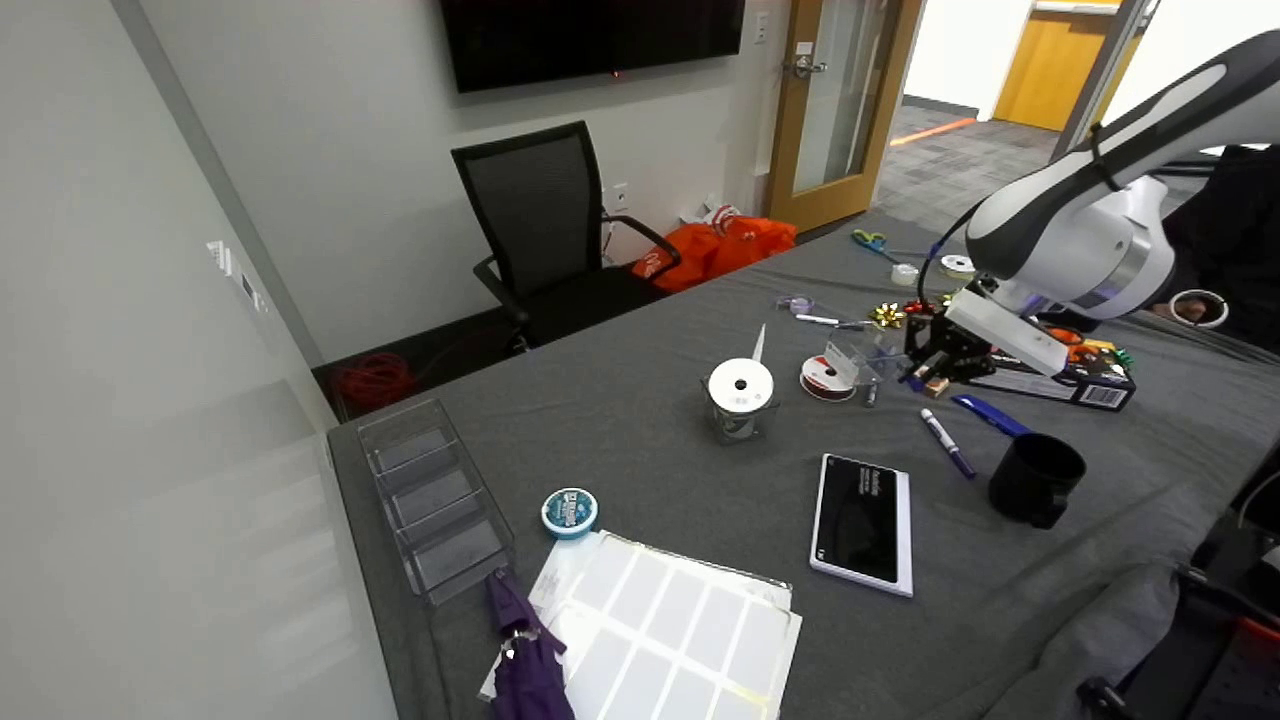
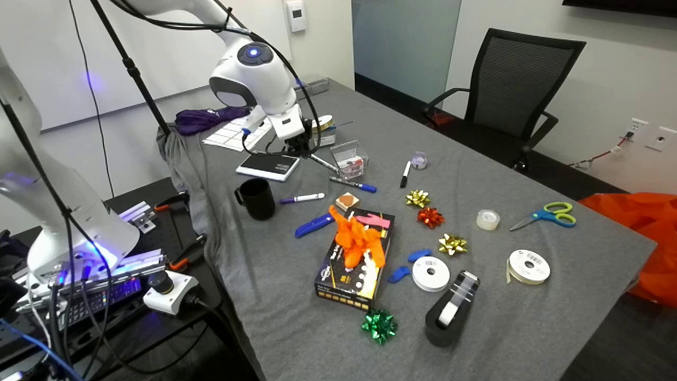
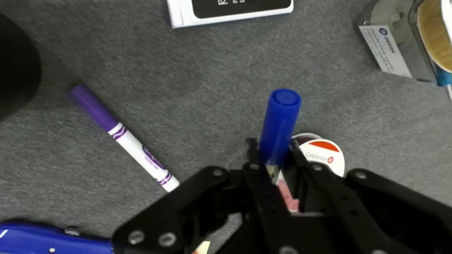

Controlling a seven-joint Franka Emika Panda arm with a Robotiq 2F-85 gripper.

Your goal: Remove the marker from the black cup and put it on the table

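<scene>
The blue-capped marker (image 3: 280,120) sits pinched in the gripper (image 3: 274,155), whose jaws are drawn in to its width at the cap's inner end, above the table (image 1: 640,450) (whether its lower end touches anything, I cannot tell). The black cup (image 2: 256,198) stands upright, apart from them, a purple-capped marker (image 3: 137,144) lying just beside it and a black-and-white tablet (image 1: 862,525) flat near by
</scene>
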